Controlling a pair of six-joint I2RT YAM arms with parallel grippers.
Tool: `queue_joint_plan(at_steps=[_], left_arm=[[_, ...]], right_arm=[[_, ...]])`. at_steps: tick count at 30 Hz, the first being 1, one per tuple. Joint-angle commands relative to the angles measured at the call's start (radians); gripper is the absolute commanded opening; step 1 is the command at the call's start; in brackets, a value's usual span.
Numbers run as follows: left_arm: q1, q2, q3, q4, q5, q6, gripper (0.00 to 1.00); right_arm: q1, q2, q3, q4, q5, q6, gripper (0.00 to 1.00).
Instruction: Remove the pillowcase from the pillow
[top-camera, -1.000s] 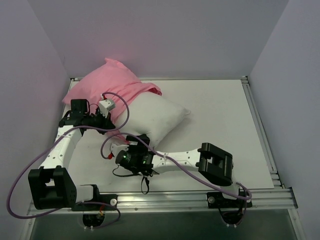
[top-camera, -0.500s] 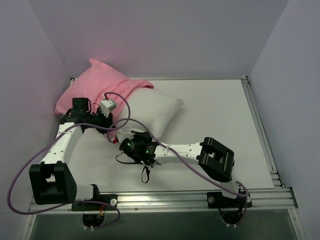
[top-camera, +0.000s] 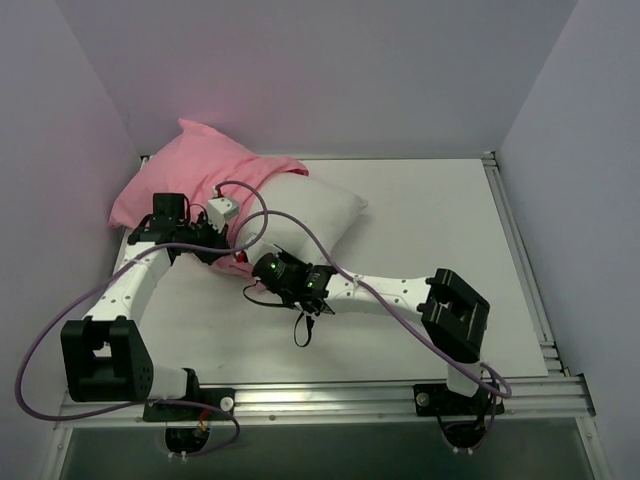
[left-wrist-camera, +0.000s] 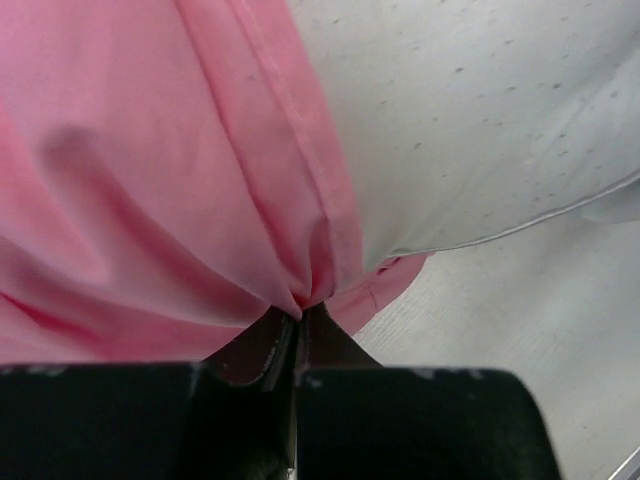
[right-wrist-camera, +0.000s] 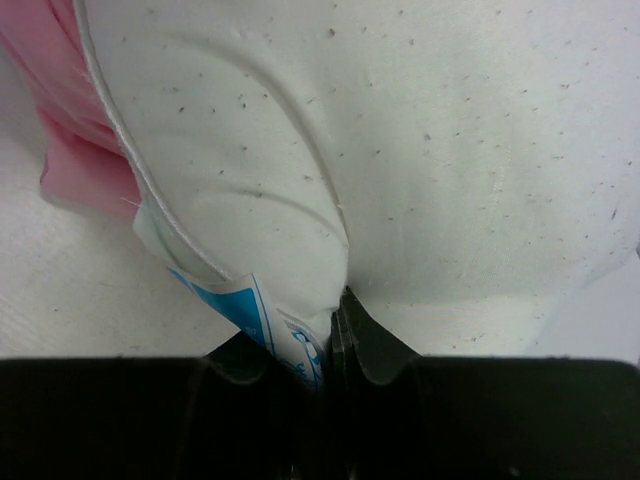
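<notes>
Bare surface (top-camera: 450, 230) from pillow (top-camera: 320, 215) to right wall (top-camera: 590, 200): wide room for a pincer. Back-left corner blocked, pillowcase (top-camera: 190, 170) bunched up against left wall (top-camera: 60, 180) & back wall (top-camera: 330, 70). Near-left crowded: left arm (top-camera: 135, 285) & right arm (top-camera: 385, 293) converge at pillow's near corner, w/ purple cable (top-camera: 262, 205) arcing over pillow's left end. Bare strip betw. right arm & front rail (top-camera: 330, 395).

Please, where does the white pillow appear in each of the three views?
Top external: the pillow lies left of centre, half out of the pink pillowcase.
Left wrist: upper right, beside the pillowcase.
Right wrist: fills most of the picture.
Shared landmark: the pink pillowcase, seen in all three.
</notes>
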Motion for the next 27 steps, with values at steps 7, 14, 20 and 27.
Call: queue_joint_plan(at_steps=[7, 14, 20, 27], left_arm=[[0.163, 0.084, 0.019, 0.156, -0.265, 0.032, 0.02], [0.297, 0.129, 0.14, 0.159, -0.253, 0.043, 0.02], [0.354, 0.184, 0.192, 0.227, -0.297, 0.005, 0.02], [0.38, 0.125, 0.171, 0.13, -0.122, -0.046, 0.02]], right_arm=[[-0.133, -0.209, -0.088, -0.201, -0.067, 0.237, 0.0], [-0.283, -0.333, -0.237, -0.298, -0.115, 0.399, 0.0], [-0.374, -0.398, -0.266, -0.336, -0.133, 0.423, 0.0], [-0.423, -0.459, -0.306, -0.324, -0.204, 0.417, 0.0]])
